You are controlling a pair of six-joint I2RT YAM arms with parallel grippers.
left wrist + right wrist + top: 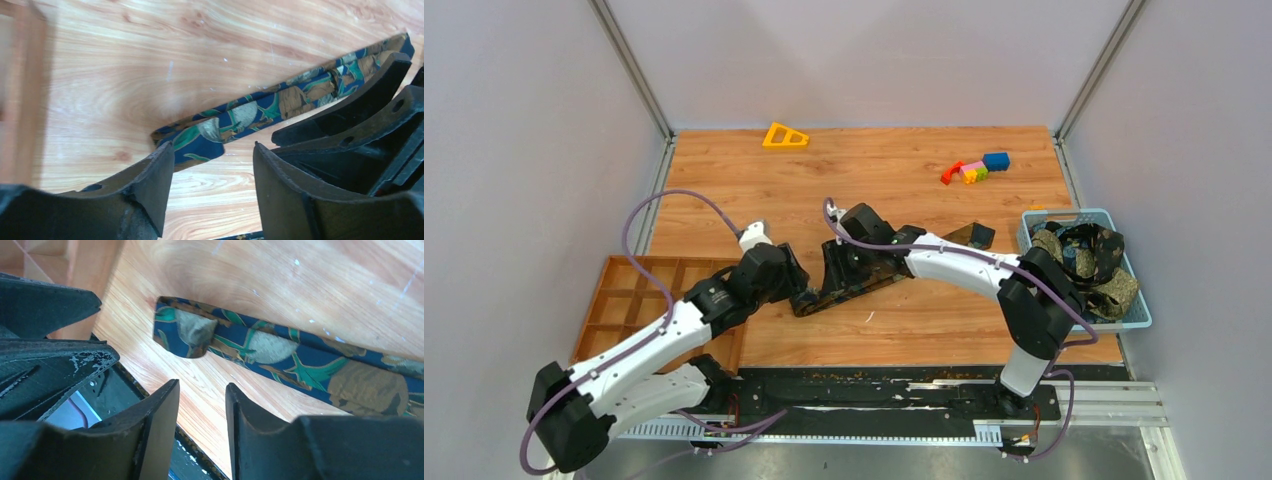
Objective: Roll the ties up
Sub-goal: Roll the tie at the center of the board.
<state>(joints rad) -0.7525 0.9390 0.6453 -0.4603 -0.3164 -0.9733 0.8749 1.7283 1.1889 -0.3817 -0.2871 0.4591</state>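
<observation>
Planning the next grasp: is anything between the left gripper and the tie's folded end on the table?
Nothing visible does: only bare table separates the left gripper from the tie. The right gripper hovers alongside, not between them.

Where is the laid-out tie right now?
In the top view the tie lies diagonally mid-table, from near the blue basket to the left tool and right tool.

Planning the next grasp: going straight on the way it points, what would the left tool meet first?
Probably the tie's near end, lying flat on the table just ahead; depth is unclear.
</observation>
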